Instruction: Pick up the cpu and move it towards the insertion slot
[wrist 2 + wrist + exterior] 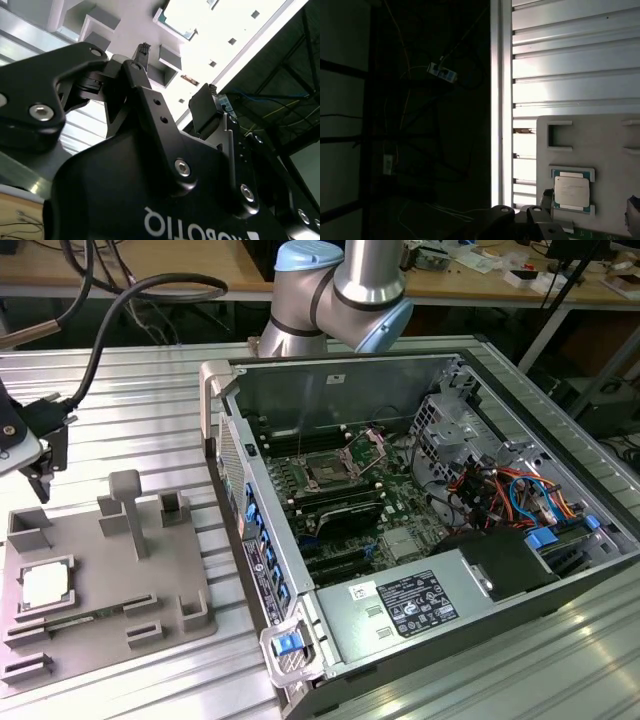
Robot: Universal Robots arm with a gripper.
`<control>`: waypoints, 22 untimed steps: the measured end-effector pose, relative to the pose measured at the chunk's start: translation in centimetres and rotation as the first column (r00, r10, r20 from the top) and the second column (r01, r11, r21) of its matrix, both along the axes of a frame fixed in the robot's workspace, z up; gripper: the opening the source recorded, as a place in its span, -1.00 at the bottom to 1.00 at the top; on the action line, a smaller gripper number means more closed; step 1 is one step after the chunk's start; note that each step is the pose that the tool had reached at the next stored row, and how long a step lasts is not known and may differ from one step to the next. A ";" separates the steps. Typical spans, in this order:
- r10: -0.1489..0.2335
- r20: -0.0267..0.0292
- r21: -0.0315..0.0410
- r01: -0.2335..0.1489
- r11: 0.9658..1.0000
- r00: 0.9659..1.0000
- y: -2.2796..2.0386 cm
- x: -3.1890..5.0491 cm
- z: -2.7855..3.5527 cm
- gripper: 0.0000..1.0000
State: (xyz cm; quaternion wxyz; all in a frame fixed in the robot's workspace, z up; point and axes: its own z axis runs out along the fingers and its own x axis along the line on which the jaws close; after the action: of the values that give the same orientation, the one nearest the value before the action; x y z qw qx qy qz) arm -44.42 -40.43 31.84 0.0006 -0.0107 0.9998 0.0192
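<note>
At the left edge of the exterior view, we see the tool (47,472) hanging over the far end of a grey holder plate (95,570), which lies on the ribbed metal surface (130,380). A black cable (110,325) curves down to it from the upper left of that frame. In the second wrist view, its two black fingers (143,54) stand wide apart, with only the pale plate visible beyond the gap, so the tool grips nothing.

The cpu (45,585), silvery-white on top, lies flat in a square pocket of the holder plate at the lower left of the exterior view, clear of the tool. In the first wrist view we find the cpu (572,192) seated in the same framed pocket.

The insertion slot (325,472) sits on the motherboard inside the open computer case (330,380), near the centre of the exterior view and well apart from the cpu. Its hinged plate (372,445) is raised and its dark centre is exposed. The arm (345,290) rises behind the case at upper centre.
</note>
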 end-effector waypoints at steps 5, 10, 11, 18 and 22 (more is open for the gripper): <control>0.018 0.000 0.001 -0.018 1.000 1.000 -0.61 -0.10 -1.21 0.21; 0.022 0.000 0.004 -0.022 1.000 1.000 -1.16 -0.26 -2.16 0.21; 0.022 0.000 0.005 -0.022 1.000 1.000 -1.20 -0.27 -2.31 0.21; 0.022 0.000 0.007 -0.022 1.000 1.000 -1.37 -0.29 -3.05 0.21; 0.022 0.000 0.008 -0.022 1.000 1.000 -1.37 -0.28 -3.08 0.21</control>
State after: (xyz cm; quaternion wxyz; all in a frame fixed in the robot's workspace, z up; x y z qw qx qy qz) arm -44.70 -41.80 28.76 0.0003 -0.0217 0.9995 0.0234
